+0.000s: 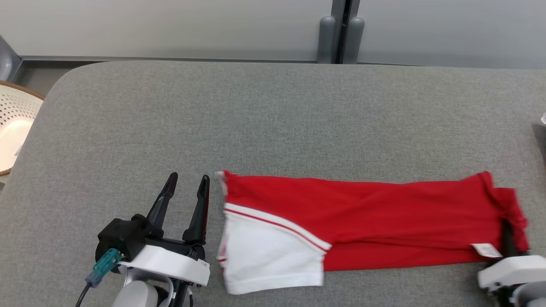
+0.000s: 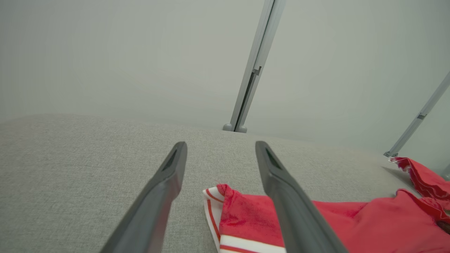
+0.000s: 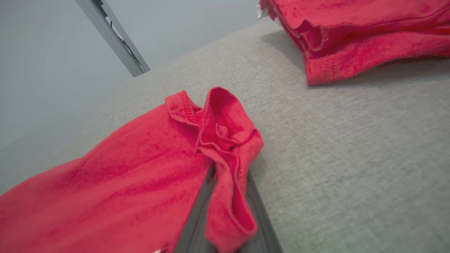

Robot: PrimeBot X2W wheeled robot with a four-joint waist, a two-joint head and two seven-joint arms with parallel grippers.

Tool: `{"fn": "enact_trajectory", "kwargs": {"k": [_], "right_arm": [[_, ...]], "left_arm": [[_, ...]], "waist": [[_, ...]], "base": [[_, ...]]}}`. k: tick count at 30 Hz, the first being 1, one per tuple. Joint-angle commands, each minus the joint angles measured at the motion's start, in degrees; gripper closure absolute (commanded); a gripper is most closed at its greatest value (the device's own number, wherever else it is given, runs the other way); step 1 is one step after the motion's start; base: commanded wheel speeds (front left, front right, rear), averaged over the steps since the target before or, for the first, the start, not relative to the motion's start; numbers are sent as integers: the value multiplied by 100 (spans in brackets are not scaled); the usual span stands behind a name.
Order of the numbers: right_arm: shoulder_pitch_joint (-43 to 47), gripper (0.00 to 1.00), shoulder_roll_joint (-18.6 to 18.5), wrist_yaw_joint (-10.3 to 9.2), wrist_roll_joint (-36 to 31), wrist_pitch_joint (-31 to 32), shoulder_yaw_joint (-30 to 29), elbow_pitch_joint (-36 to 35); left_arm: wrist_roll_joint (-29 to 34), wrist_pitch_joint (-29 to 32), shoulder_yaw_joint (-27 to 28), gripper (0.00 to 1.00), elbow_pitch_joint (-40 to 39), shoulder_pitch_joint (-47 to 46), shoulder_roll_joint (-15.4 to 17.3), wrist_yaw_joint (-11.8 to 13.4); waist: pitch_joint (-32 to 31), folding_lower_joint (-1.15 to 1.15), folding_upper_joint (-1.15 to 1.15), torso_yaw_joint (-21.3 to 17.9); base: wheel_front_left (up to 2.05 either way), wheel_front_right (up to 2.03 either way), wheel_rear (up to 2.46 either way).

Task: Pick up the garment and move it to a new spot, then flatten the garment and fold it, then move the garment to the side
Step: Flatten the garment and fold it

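Red knit garment with a white sleeve panel and striped trim [image 1: 362, 213] lay as a long folded band on the grey fabric-covered counter [image 1: 273, 106], near its front edge. We judged it light, limp and apt to bunch or slide, so best taken at its hemmed corners. Our right hand [image 3: 228, 196] was pinched shut on the bunched hem at the band's right end. Our left hand [image 1: 189, 177] stood wide open just beside the white end, not touching it.
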Motion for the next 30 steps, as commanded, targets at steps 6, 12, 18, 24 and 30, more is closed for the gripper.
{"fn": "enact_trajectory", "kwargs": {"k": [6,12,18,24,30], "right_arm": [[-209,100,-556,-16,-401,-62,-1067,202],[-276,100,-389,-15,-776,-61,-1349,-157],[-334,100,33,-13,-549,63,-742,-1117],[-169,100,324,-11,-283,426,-28,-2058],[149,100,481,-10,-9,774,948,-2954]], "left_arm": [[-57,-2,3,0,-7,-8,19,-10],[-85,-2,33,0,-5,64,19,-10],[-253,-1,-89,0,-35,148,22,-10],[-249,-1,-66,0,-2,172,21,-11],[-354,-1,-41,0,-23,212,22,-11]], "waist": [[-69,0,0,28],[-170,0,0,-9],[-330,0,0,-101],[-432,0,0,-106],[-499,0,0,-4]], "base": [[0,0,0],[0,0,0],[0,0,0],[0,0,0],[0,0,0]]}}
